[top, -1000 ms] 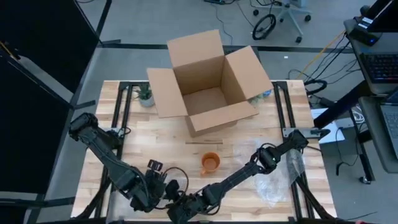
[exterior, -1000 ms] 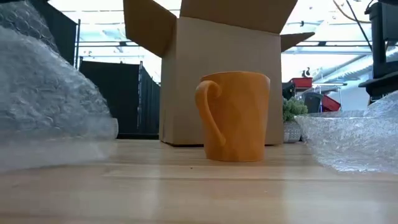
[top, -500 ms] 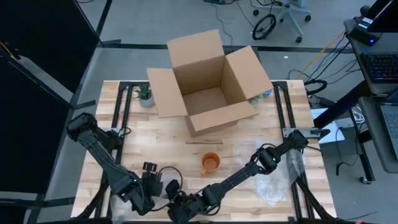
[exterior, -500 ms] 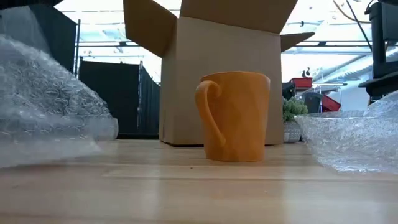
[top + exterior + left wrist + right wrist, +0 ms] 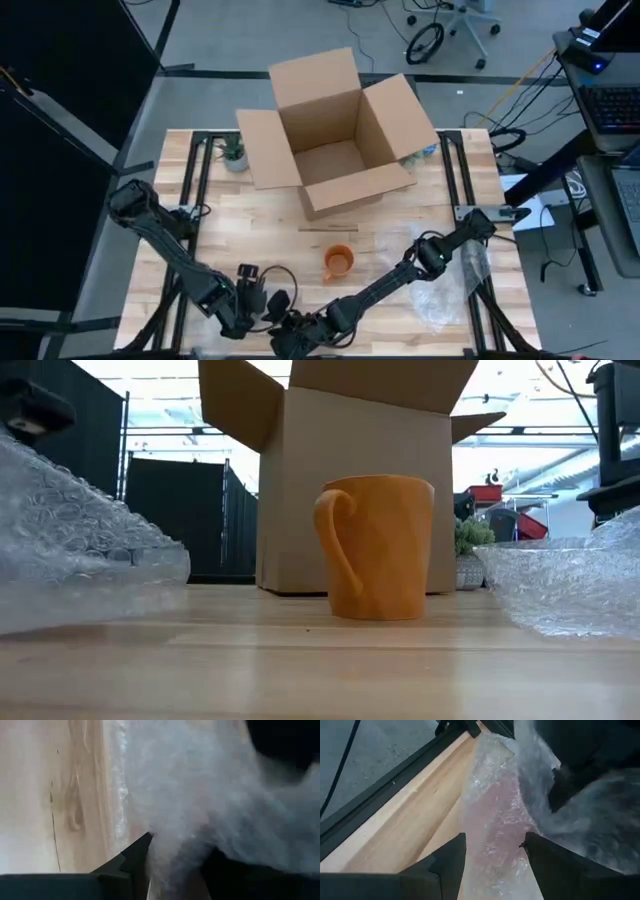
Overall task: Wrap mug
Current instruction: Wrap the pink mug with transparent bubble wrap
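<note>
The wooden table (image 5: 270, 225) holds an open box (image 5: 335, 135) at the back, a little plant (image 5: 233, 153) beside it, an orange mug (image 5: 338, 263) in the middle, and bubble wrap (image 5: 445, 290) on the right.

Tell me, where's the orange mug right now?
The mug stands upright near the table's middle in the high view, in front of the open box, apart from both arms.
</note>
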Tool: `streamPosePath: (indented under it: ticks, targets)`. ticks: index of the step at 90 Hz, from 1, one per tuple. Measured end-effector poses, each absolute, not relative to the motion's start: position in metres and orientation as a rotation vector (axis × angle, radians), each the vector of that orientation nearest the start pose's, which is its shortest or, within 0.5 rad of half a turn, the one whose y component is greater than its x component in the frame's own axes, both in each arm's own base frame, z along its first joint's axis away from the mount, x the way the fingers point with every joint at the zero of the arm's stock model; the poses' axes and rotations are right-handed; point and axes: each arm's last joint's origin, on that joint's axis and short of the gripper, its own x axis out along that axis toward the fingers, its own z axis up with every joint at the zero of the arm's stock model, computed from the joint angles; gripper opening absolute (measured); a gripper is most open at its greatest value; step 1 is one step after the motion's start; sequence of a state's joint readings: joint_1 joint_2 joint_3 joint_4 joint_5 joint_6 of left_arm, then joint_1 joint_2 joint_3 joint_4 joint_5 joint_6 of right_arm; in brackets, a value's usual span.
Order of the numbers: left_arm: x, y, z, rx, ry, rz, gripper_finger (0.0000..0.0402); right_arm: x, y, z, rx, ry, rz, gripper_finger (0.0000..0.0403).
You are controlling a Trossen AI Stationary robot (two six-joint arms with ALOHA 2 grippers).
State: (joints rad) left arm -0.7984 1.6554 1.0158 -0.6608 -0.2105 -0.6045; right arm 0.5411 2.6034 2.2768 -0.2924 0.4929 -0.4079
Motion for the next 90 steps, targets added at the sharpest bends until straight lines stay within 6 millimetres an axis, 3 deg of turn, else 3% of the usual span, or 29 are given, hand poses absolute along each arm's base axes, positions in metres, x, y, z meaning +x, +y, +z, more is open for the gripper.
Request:
streamPosePath:
  ticks: [35, 56, 90]
  targets:
    - [0.217, -0.209, 0.169, 0.117, 1.205, -0.158, 0.0138, 0.488, 0.302, 0.176, -0.954, 0.461, 0.104, 0.0192]
    - [0.216, -0.21, 0.169, 0.122, 1.2, -0.168, 0.0138, 0.498, 0.289, 0.177, -0.982, 0.452, 0.141, 0.0192]
    - [0.217, -0.21, 0.169, 0.122, 1.217, -0.209, 0.0138, 0.511, 0.266, 0.164, -0.852, 0.5, 0.275, 0.0192]
